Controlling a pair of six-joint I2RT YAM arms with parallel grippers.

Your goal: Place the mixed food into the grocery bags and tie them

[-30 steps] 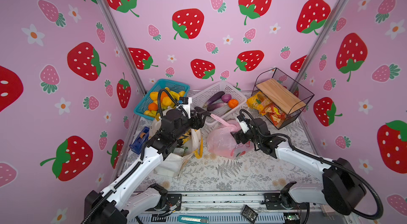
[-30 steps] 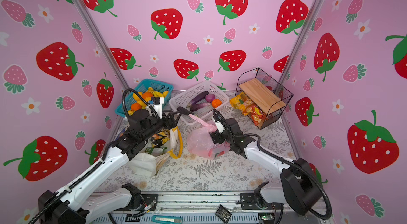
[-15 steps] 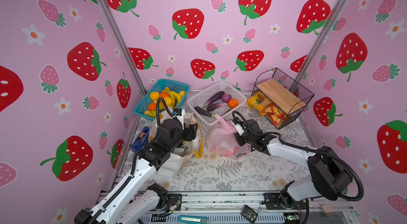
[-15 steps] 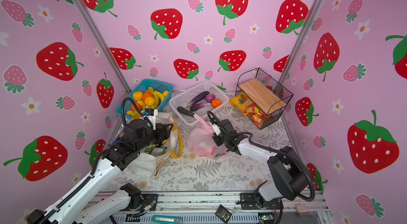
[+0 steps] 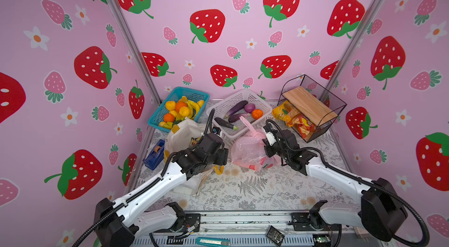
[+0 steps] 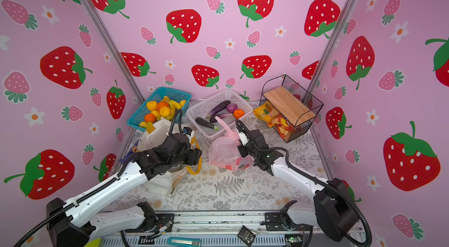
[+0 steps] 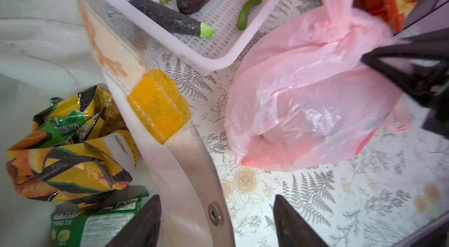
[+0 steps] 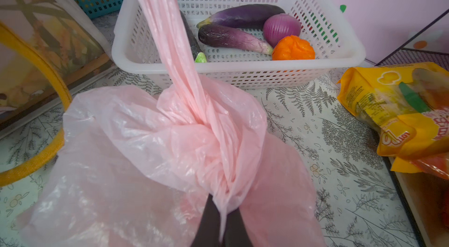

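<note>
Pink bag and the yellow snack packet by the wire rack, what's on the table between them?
Nothing: in the right wrist view only bare fern-print tablecloth separates the pink bag from the yellow snack packet.

The left arm and right arm are alike: glossy white shell links between blocky matt black joints. A ribbed black cable lies along the left arm's white link; a like hose loops round the bulky black shoulder housing at 4 o'clock in both top views. The left gripper and right gripper have dark, tapered fingers; a small white block sits on the right wrist
</note>
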